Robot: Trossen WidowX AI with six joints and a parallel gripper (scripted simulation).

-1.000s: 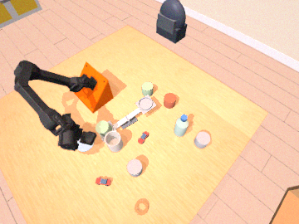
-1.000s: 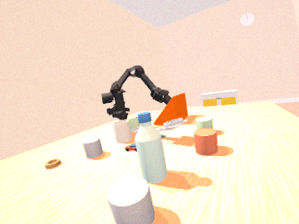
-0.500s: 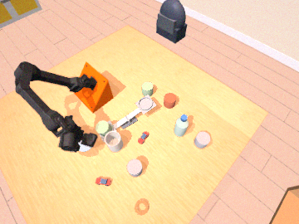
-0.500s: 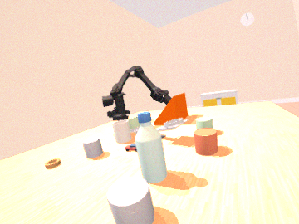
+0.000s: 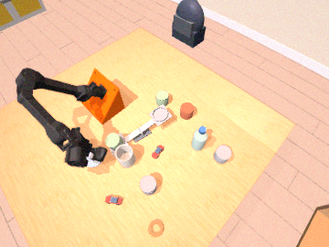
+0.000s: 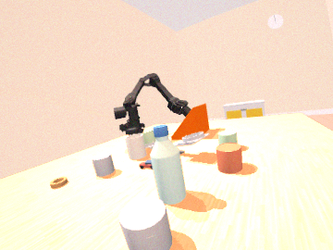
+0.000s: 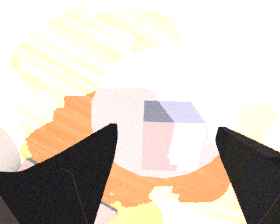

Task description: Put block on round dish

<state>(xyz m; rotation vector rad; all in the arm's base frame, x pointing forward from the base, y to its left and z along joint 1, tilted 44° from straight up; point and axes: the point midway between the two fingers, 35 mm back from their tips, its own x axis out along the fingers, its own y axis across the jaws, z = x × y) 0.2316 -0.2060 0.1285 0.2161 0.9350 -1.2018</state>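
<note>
The pale block (image 7: 159, 145) sits on the white round dish (image 5: 94, 163) (image 7: 125, 162), between my fingers. My gripper (image 5: 92, 157) (image 7: 167, 131) is open, with a gap on each side of the block; its fingers are still low around it. One green cup (image 5: 114, 140) (image 6: 148, 136) stands on the near end of the balance (image 5: 133, 134). The other green cup (image 5: 162, 97) (image 6: 228, 138) stands off the balance, beside its far pan (image 5: 161, 114), which is empty. No cup is above the dish. The dish is hidden in the exterior view.
A tall grey open cup (image 5: 124, 156) (image 6: 136, 146) stands right beside the near green cup, close to my gripper. An orange wedge (image 5: 110, 103) (image 6: 194, 122) is by the arm. A red cup (image 5: 186, 111), a bottle (image 5: 199, 140), grey cups (image 5: 148, 185) (image 5: 222, 154) and toy cars (image 5: 157, 152) (image 5: 113, 199) stand around.
</note>
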